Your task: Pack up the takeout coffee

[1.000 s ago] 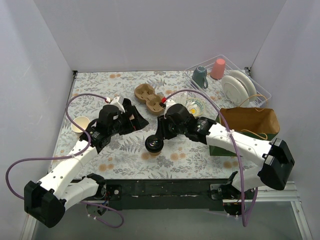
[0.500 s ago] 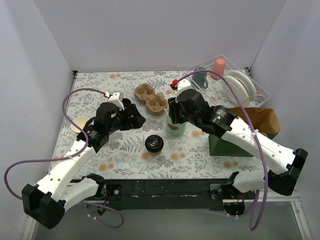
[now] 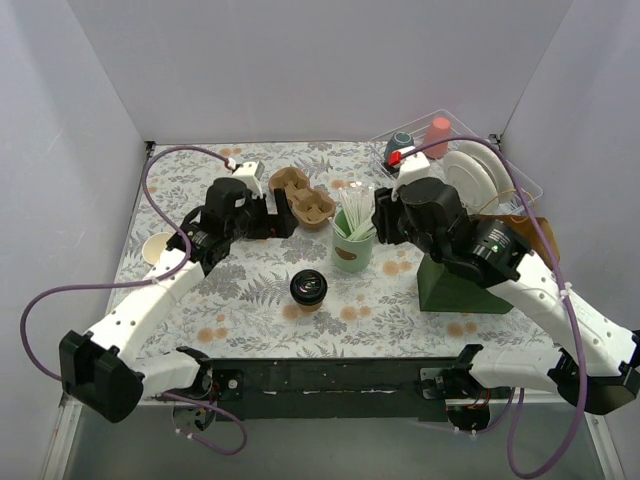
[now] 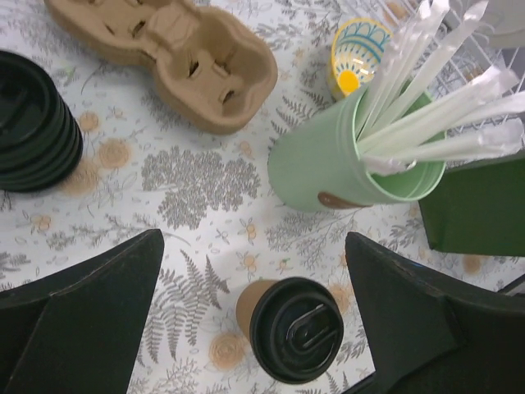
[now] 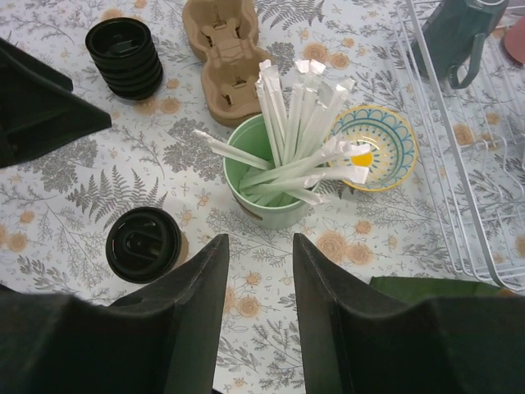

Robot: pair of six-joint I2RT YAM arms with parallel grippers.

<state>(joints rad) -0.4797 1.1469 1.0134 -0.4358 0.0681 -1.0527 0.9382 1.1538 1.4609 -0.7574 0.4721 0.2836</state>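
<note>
The takeout coffee [image 4: 291, 328] is a matt brown paper cup under a smooth black plastic lid with a slight sheen. The carrier [image 4: 176, 57], further off, is rough, matt moulded pulp. The stack of lids [image 4: 33, 123] on the left is ribbed black plastic, faintly shiny. The green cup [image 4: 320, 168] looks smooth and matt, its straws [image 4: 435, 107] wrapped in white paper. The table cover [image 4: 197, 176] is a matt floral print; the bowl [image 5: 377, 146] is glossy glazed

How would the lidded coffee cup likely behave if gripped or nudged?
The coffee has paper walls, so a hard squeeze would probably dent it. It stands upright and tapers below the lid; a high push might tip it. The lid looks seated, likely limiting spills.
</note>
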